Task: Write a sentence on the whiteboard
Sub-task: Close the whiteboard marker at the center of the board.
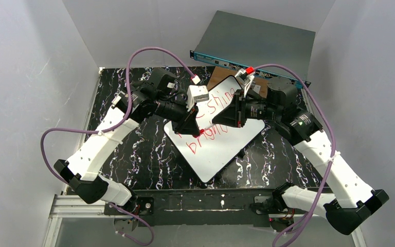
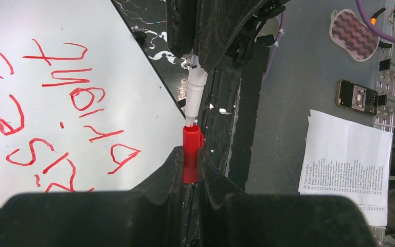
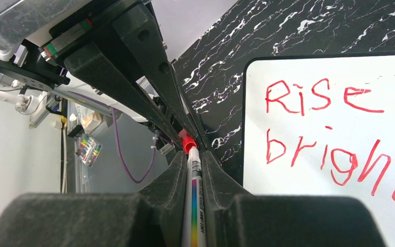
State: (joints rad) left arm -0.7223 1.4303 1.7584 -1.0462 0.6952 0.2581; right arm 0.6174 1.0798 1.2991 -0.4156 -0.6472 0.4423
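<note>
With the sentence [image 3: 334, 128] done, your left pincer [image 2: 191, 158] pinches the red cap [image 2: 191, 141], your right pincer [image 3: 193, 159] the marker [image 3: 193, 206]: press them together.

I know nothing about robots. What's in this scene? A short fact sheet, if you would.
Board: glossy white whiteboard on black marbled table
Writing: red handwritten letters, "Rise" and "bright" legible
Left pincer: shut on red plastic marker cap
Right pincer: shut on white marker pen
Pen and cap: tip at the cap's opening
</note>
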